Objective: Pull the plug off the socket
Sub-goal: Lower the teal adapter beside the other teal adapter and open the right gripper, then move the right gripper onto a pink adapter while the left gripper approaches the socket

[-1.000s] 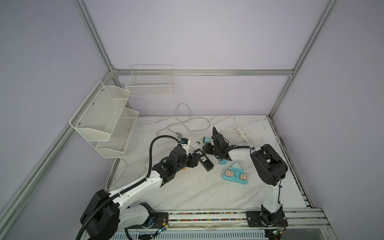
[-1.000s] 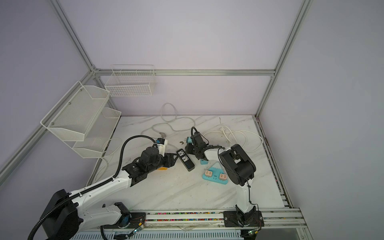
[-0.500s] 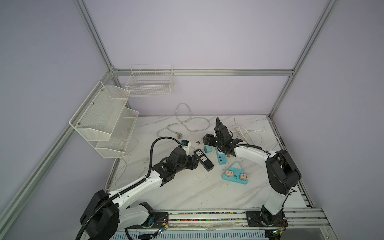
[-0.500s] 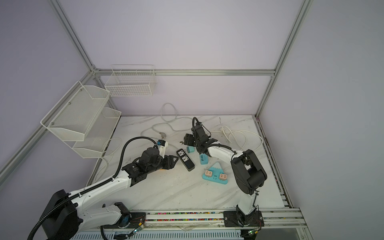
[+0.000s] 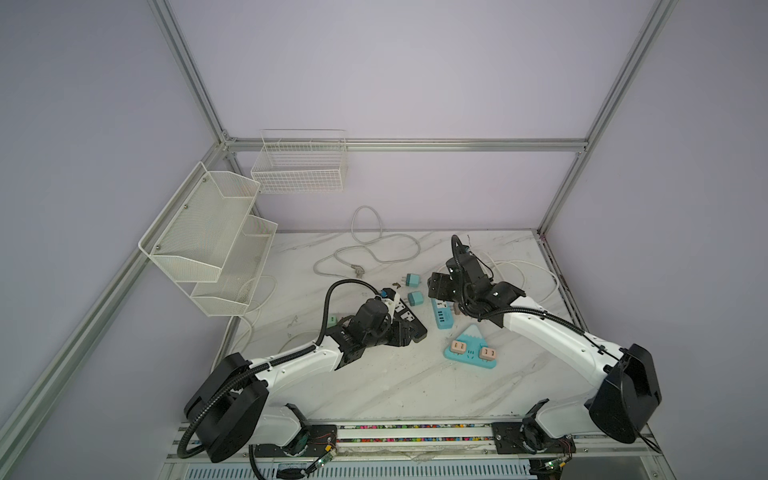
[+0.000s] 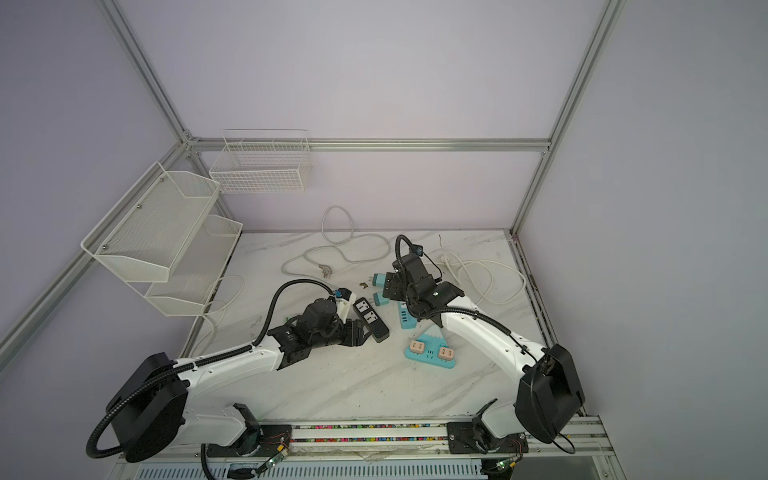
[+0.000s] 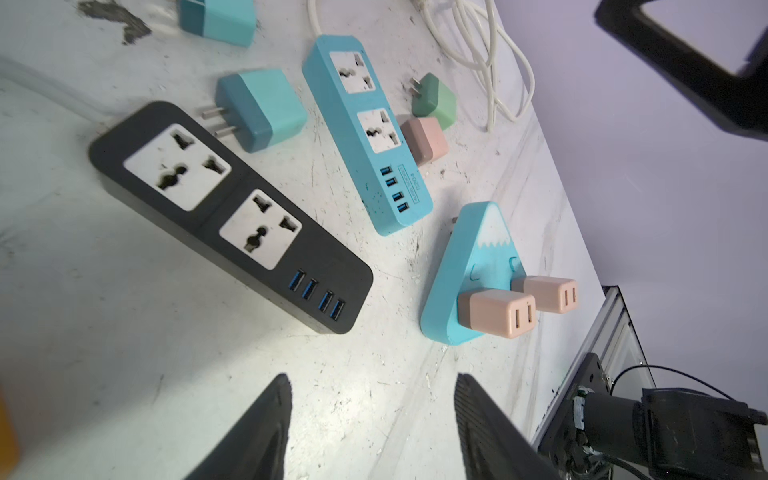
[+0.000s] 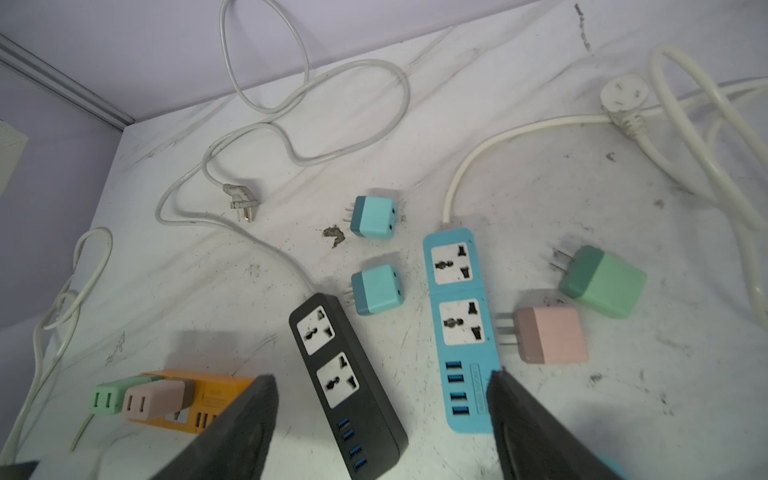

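Marble: the table (image 5: 374, 386) is carrying power strips, a triangular socket and loose plugs (image 8: 376, 289), with purple walls closing it in.

Socket: the teal triangle (image 7: 469, 257) is lying flat toward the front of the table, between the two arms, near the blue strip (image 7: 365, 137) but apart from it.

Plugs: a pink plug (image 7: 494, 313) and its twin (image 7: 548, 293) are sitting side by side in the triangle's wide end, their bodies standing straight up off its face. The pull is therefore looking like a plain lift.

Left gripper (image 7: 370, 384): its fingers are standing partly apart and holding nothing, hovering low over bare marble by the black strip (image 7: 224, 216). The triangle is lying just ahead of the fingers, toward the robot's right.

Right gripper (image 8: 382, 376): its jaws are spread wide and empty, hanging above the black and blue strips – the triangle is lying nearer the front than its fingers, back under its wrist.

Nearer arm: the left is sitting closer and lower. The right is hanging higher, so it may be better placed for a grab from above while the left pins the triangle (a guess only).

Other candidates: the orange strip (image 8: 208, 395) is lying by the left arm, carrying a green plug (image 8: 106, 399) and a third pink plug (image 8: 153, 399).
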